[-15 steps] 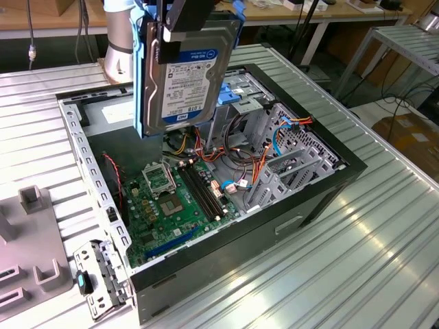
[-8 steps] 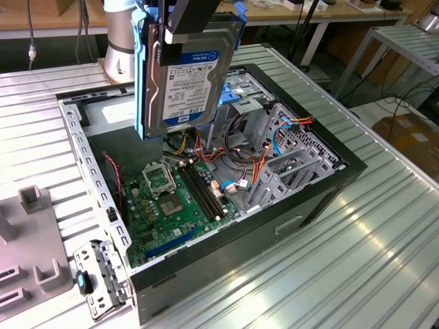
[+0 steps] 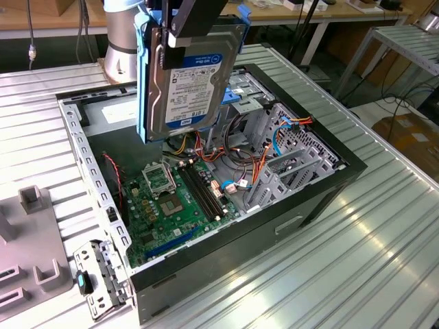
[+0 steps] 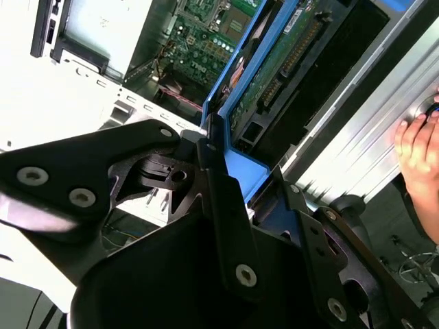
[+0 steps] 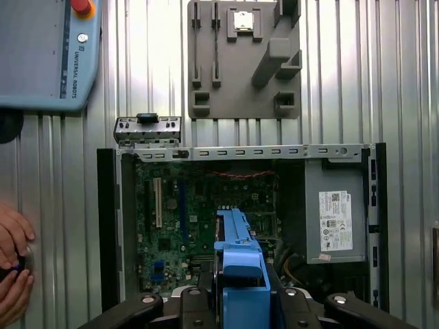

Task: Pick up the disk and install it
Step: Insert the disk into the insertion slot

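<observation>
The disk (image 3: 186,79) hangs upright above the open computer case (image 3: 322,199), its white label with a blue band facing the exterior camera and blue rails along its edges. My gripper (image 3: 195,24) is shut on its upper end. In the second wrist view the disk (image 4: 264,65) runs edge-on away from the black fingers (image 4: 223,199), with the green motherboard showing beside it. In the first wrist view the blue carrier (image 5: 236,257) sticks out from the gripper (image 5: 240,298) over the motherboard (image 5: 185,219).
A grey drive cage (image 3: 278,133) with orange and blue cables sits on the exterior view's right of the case. A loose metal bracket (image 3: 99,271) and a grey fixture plate (image 5: 243,58) lie beside the case. A person's hands (image 5: 14,264) rest near a teach pendant (image 5: 48,51).
</observation>
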`<state>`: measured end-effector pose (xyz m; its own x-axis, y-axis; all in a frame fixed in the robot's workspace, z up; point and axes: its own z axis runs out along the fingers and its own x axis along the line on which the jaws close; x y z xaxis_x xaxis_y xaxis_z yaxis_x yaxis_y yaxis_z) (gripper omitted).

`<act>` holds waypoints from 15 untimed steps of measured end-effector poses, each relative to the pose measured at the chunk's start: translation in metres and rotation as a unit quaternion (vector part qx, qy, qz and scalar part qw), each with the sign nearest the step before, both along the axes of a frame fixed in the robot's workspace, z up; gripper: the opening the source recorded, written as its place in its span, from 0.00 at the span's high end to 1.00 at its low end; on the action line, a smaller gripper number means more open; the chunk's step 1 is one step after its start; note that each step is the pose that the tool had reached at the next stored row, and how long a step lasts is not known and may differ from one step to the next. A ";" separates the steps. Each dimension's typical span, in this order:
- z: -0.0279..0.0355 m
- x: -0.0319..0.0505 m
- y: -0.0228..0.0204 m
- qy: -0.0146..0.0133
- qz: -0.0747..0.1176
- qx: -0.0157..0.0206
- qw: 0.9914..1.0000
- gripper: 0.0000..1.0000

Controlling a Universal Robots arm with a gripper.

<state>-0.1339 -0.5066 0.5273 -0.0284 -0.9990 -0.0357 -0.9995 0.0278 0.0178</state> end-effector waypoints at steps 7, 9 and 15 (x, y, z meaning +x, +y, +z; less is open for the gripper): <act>-0.0007 0.0078 -0.0040 0.000 0.000 -0.001 1.000 0.63; -0.0011 0.0121 -0.0048 0.000 0.000 -0.001 1.000 0.63; -0.0016 0.0242 -0.0065 0.000 0.000 -0.002 1.000 0.63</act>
